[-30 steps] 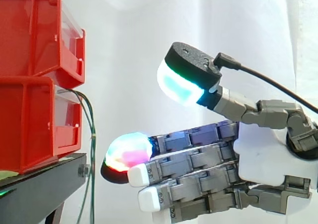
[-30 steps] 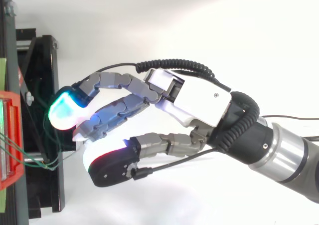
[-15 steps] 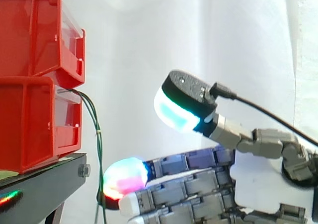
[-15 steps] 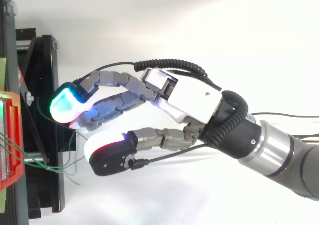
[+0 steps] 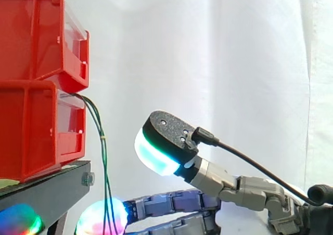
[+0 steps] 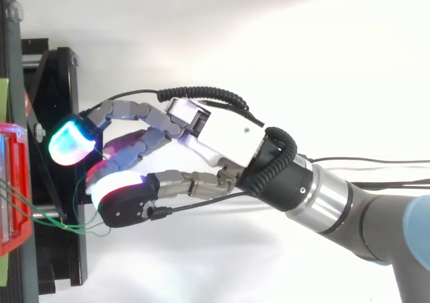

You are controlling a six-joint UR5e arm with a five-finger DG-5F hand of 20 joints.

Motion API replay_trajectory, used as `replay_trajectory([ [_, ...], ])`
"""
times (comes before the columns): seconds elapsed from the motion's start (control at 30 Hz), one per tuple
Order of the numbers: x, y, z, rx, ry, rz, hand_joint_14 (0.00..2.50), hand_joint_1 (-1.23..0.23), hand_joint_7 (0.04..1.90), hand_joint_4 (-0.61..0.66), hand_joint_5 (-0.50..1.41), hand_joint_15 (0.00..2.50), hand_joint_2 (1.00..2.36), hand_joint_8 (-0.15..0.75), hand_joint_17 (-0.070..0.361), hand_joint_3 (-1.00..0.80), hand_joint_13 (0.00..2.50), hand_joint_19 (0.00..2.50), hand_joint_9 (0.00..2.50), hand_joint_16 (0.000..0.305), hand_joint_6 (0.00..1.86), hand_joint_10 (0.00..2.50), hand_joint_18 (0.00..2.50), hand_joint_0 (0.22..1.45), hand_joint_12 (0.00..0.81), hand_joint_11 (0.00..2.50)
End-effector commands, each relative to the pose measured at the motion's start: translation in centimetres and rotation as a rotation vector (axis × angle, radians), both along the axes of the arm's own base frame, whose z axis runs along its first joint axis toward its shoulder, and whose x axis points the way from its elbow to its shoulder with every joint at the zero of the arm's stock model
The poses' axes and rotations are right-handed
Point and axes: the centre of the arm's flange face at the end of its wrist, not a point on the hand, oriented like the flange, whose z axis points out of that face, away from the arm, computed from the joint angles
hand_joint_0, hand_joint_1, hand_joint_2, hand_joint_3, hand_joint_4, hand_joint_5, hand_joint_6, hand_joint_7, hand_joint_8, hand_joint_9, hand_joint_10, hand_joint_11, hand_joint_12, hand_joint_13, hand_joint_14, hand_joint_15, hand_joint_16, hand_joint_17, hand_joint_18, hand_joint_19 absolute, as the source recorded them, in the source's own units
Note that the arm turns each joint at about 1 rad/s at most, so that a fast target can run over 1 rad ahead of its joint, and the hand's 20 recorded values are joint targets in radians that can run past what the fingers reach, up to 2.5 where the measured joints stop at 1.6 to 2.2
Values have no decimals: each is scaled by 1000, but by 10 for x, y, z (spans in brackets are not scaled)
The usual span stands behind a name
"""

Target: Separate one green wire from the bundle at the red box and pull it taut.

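Red bins [image 5: 31,125] and black stand [image 5: 47,190] block the left — green wires [image 5: 104,157] hang beside them; open room before the curtain [image 5: 234,63].

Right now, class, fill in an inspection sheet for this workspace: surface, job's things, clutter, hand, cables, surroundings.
Surface: black stand carrying two stacked red bins.
Job's things: green wires leave the lower bin and hang close together past the stand's edge; none pulled apart.
Clutter: nothing seen.
Hand: hand open, fingers straight and low by the wires, thumb raised apart; contact unclear.
Cables: the green wires, and a black cable from the thumb tip back to the wrist.
Surroundings: white curtain.
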Motion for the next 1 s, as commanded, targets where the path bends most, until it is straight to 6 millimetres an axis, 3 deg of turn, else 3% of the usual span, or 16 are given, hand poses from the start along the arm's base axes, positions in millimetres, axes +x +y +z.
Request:
replay_trajectory([
  [0.0,1,0,-2,3,5,4,2,-516,777,290,-202,84,1000,405,122,-500,1050,75,1308,54,502,7,845,412,396,211],
  [0.3,1,2,-1,-1,4,4,7,-504,770,301,-197,172,1000,419,115,-500,1180,91,1570,51,502,13,874,426,357,357],
  [0.47,0,5,-2,0,9,10,7,-501,771,299,-197,195,1000,414,113,-500,1233,98,1577,50,502,13,878,430,359,372],
  [0.63,0,5,-1,16,18,12,7,-501,771,287,-200,192,1000,417,111,-500,1308,90,1422,50,502,11,879,432,359,306],
  [0.73,2,6,6,37,43,18,6,-495,775,254,-212,163,1000,379,111,-500,1320,68,1243,49,502,11,863,430,390,260],
  [0.8,1,5,6,39,58,16,4,-495,772,242,-218,123,1000,355,113,-500,1254,57,986,50,502,5,842,424,421,168],
  [0.97,0,1,2,27,55,9,2,-487,736,221,-244,30,1000,369,118,-500,1189,1,716,52,502,0,826,408,461,0],
])
